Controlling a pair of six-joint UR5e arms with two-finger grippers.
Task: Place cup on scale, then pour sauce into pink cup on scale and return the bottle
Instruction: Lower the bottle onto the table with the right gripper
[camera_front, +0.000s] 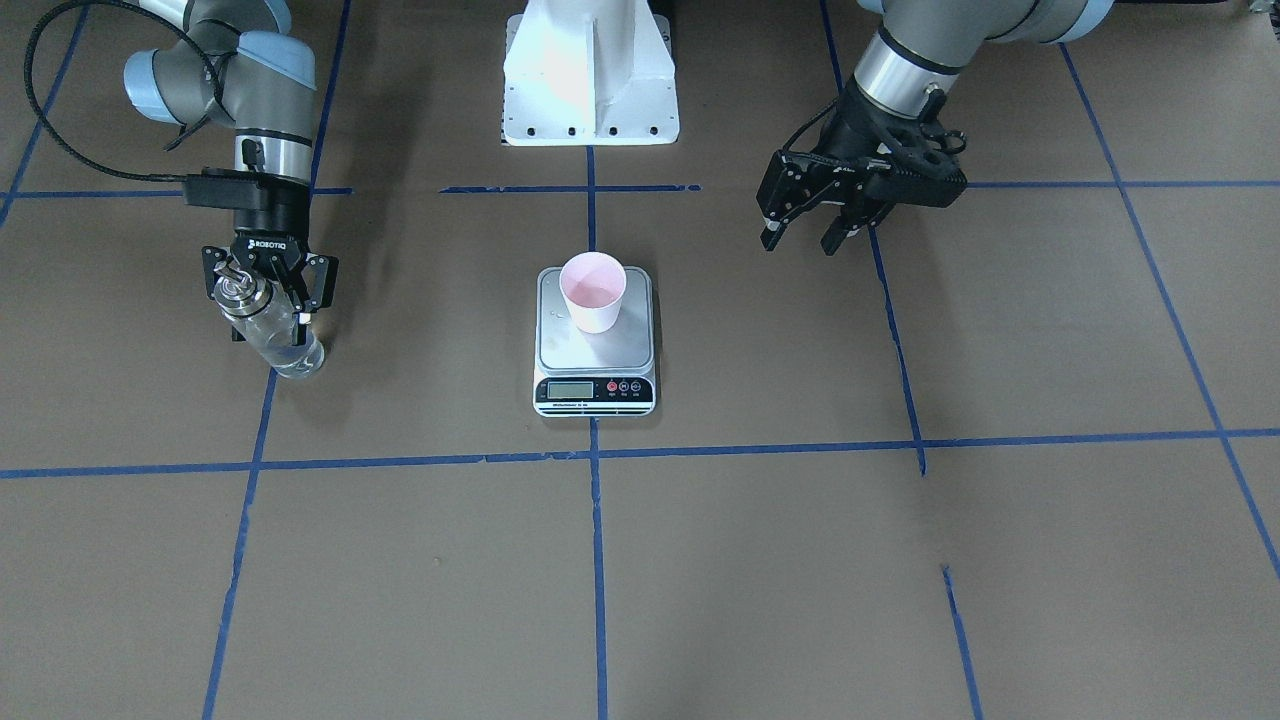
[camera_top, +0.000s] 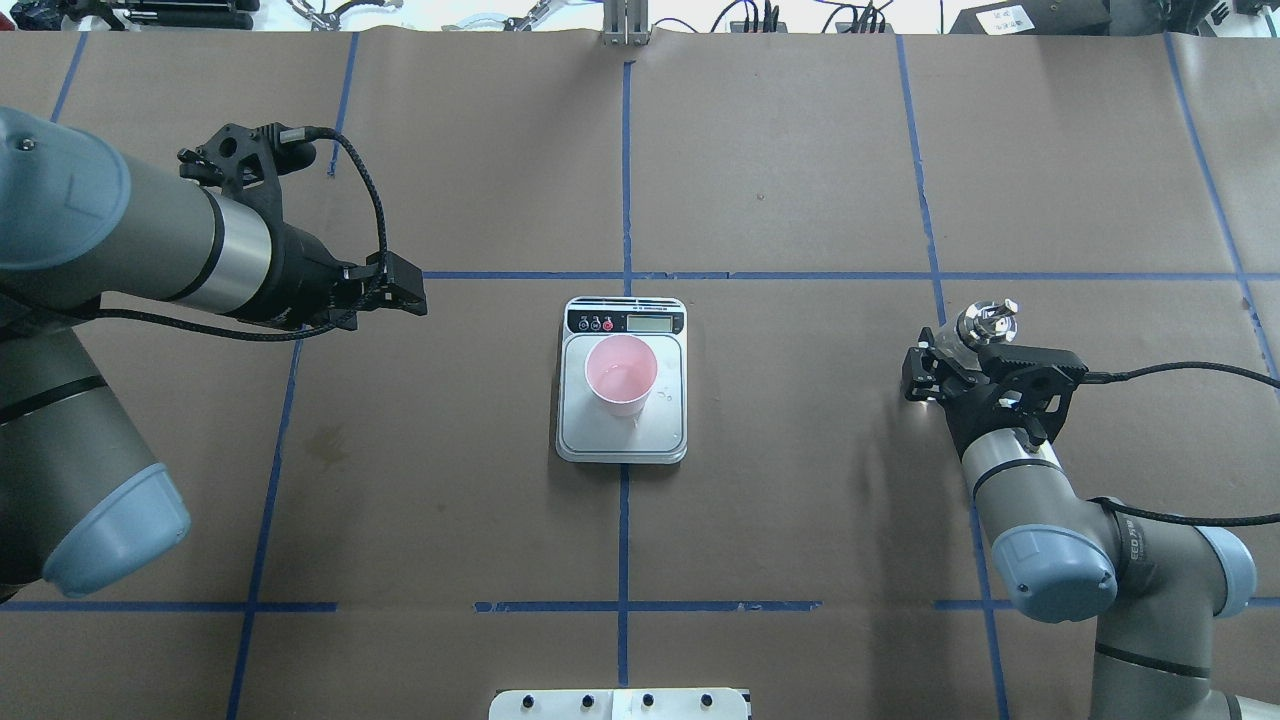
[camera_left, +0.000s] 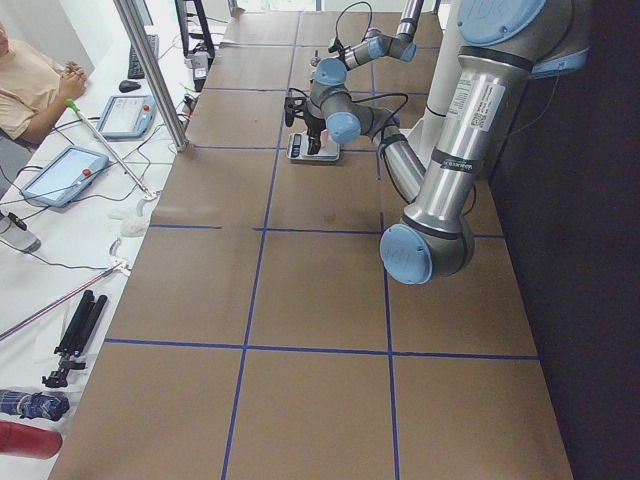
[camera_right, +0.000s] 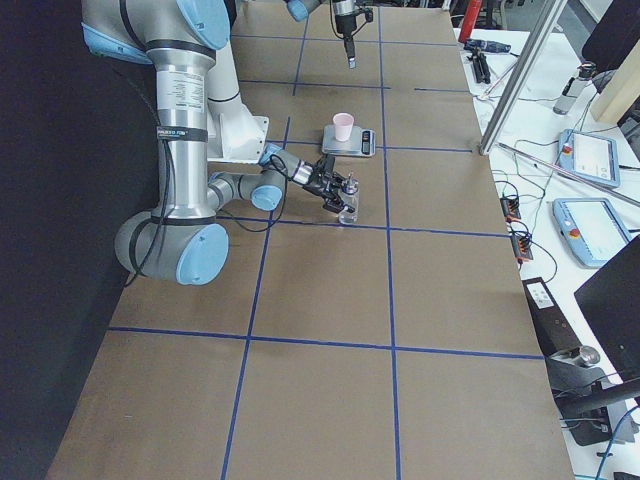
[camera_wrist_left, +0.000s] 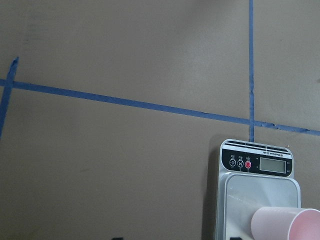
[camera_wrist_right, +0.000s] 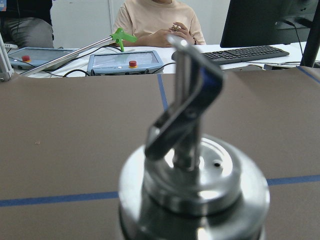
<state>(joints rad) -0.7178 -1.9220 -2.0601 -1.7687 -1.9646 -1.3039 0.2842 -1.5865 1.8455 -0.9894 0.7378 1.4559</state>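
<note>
The pink cup (camera_front: 592, 290) stands upright on the scale (camera_front: 595, 392) at the table's middle, with a little clear liquid in its bottom. They also show in the overhead view, the cup (camera_top: 620, 375) on the scale (camera_top: 625, 442). My right gripper (camera_front: 268, 310) is shut on the upper part of the glass bottle (camera_front: 282, 338), which stands upright on or just above the table, well to the scale's side. The bottle's silver cap and spout (camera_wrist_right: 195, 190) fill the right wrist view. My left gripper (camera_front: 800, 245) is open and empty, above the table on the scale's other side.
Brown paper with blue tape lines covers the table (camera_top: 800, 180). The robot's white base (camera_front: 590, 80) stands behind the scale. An operator (camera_wrist_right: 157, 22), tablets and a keyboard are beyond the table's far edge.
</note>
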